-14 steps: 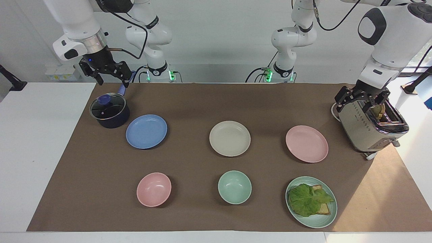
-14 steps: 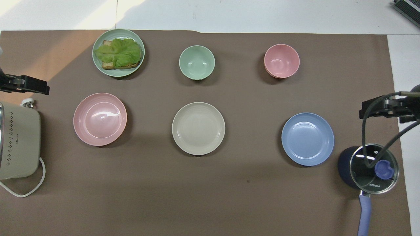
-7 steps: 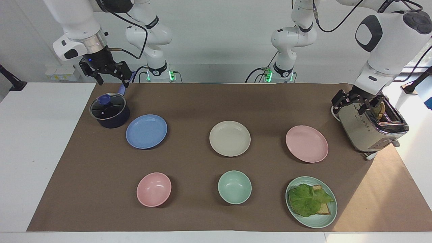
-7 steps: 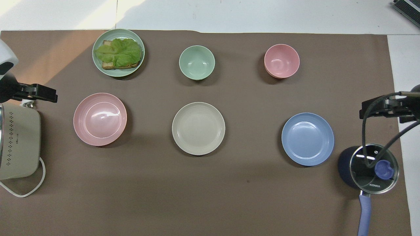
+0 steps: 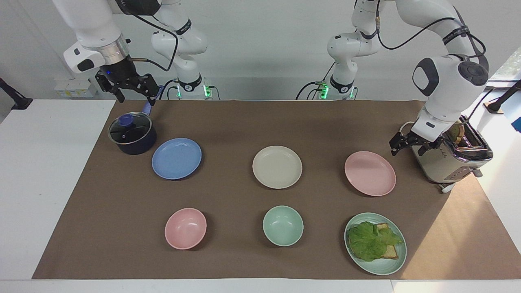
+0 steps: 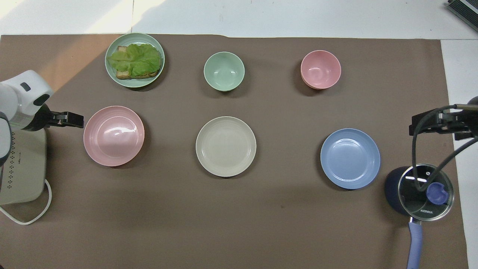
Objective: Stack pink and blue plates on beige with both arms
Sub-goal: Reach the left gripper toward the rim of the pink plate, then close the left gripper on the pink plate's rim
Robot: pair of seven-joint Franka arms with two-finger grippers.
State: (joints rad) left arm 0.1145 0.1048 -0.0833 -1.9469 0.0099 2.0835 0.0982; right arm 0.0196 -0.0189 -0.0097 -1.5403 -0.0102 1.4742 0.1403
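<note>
The left gripper [image 5: 408, 145] is seen at the right of the facing view, spread and holding nothing, well above the brown mat between the toaster [image 5: 452, 156] and the pink plate [image 5: 370, 173]. In the overhead view its black tip [image 6: 69, 119] shows at the left edge, just beside the pink plate's [image 6: 114, 135] rim; rim and tip do not touch. The right gripper [image 5: 129, 90] is held up at the upper left of the facing view, also spread and empty, above the handle end of the lidded dark saucepan [image 5: 132, 134].

Across the middle row of the facing view three plates are laid flat and well apart: the blue plate [image 5: 176, 158] at the left, just beside the saucepan, the beige plate [image 5: 277, 167] at the centre, and the pink plate at the right. Nothing is stacked on the beige plate.

In the lower row of that view a pink bowl [image 5: 185, 228], a green bowl [image 5: 283, 225] and a green plate [image 5: 394, 260] carrying toast and lettuce are set out. All items rest on the brown mat [image 5: 228, 122], which covers the white table [image 5: 49, 171].
</note>
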